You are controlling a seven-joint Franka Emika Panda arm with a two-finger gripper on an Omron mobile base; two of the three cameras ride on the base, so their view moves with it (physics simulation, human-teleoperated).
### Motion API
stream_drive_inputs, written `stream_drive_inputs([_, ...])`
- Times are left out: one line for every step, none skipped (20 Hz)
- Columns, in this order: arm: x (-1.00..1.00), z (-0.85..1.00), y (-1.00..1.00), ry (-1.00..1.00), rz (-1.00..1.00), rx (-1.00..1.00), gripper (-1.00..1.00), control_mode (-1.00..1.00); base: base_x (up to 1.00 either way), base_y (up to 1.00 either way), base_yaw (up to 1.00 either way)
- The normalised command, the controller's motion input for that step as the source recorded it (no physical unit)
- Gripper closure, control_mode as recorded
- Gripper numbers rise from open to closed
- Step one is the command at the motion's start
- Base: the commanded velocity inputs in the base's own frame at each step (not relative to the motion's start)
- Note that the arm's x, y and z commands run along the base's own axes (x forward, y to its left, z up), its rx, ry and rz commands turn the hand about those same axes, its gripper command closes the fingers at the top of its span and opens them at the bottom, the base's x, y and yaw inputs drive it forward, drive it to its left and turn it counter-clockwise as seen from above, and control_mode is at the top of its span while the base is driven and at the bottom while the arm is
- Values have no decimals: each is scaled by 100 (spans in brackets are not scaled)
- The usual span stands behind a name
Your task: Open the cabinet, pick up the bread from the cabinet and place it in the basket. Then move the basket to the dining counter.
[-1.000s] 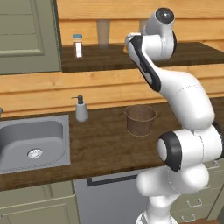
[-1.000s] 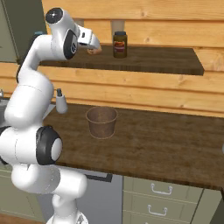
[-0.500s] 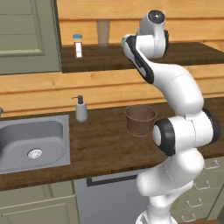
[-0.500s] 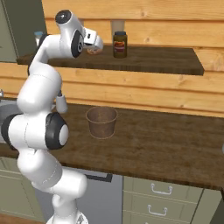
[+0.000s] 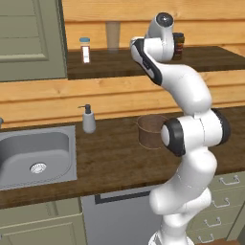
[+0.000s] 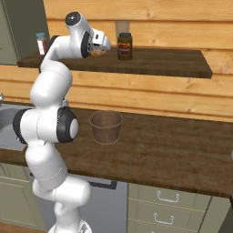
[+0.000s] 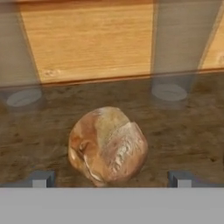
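Two finger tips (image 7: pixel 40 178) rise wide apart at the bottom of the hand view, so the jaws stand open, with the bread (image 7: pixel 107 145) between and just ahead of them on the cabinet shelf (image 7: pixel 197 127), untouched. Its near underside is cut off. It is a lumpy, rounded tan-brown roll with a split crust. From the left, the arm hides the gripper (image 6: pixel 99 48). The arm reaches up to shelf level; the basket (image 6: pixel 105 127) stands on the surface below the jaws.

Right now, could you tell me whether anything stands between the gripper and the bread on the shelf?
Nothing visible does. In the hand view the bread lies on the shelf straight ahead of the open gripper, between its fingertips' lines. The two glasses stand behind it, against the wall.
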Motion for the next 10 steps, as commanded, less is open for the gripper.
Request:
stream_drive_inputs([65, 0, 0, 0, 0, 0, -100, -100, 0, 0, 0])
stream_drive_inputs([64, 0, 0, 0, 0, 0, -100, -100, 0, 0, 0])
stream_drive_inputs([59, 0, 0, 0, 0, 0, -100, -100, 0, 0, 0])
stream_drive_inputs([48, 0, 0, 0, 0, 0, -100, -100, 0, 0, 0])
stream_drive_inputs([43, 0, 0, 0, 0, 0, -100, -100, 0, 0, 0])
stream_drive_inputs([39, 0, 0, 0, 0, 0, -100, -100, 0, 0, 0])
stream_drive_inputs([27, 0, 0, 0, 0, 0, -100, -100, 0, 0, 0])
stream_drive_inputs([24, 0, 0, 0, 0, 0, -100, -100, 0, 0, 0])
stream_drive_inputs([26, -1, 0, 0, 0, 0, -100, -100, 0, 0, 0])
stream_drive_inputs([28, -7, 0, 0, 0, 0, -100, -100, 0, 0, 0])
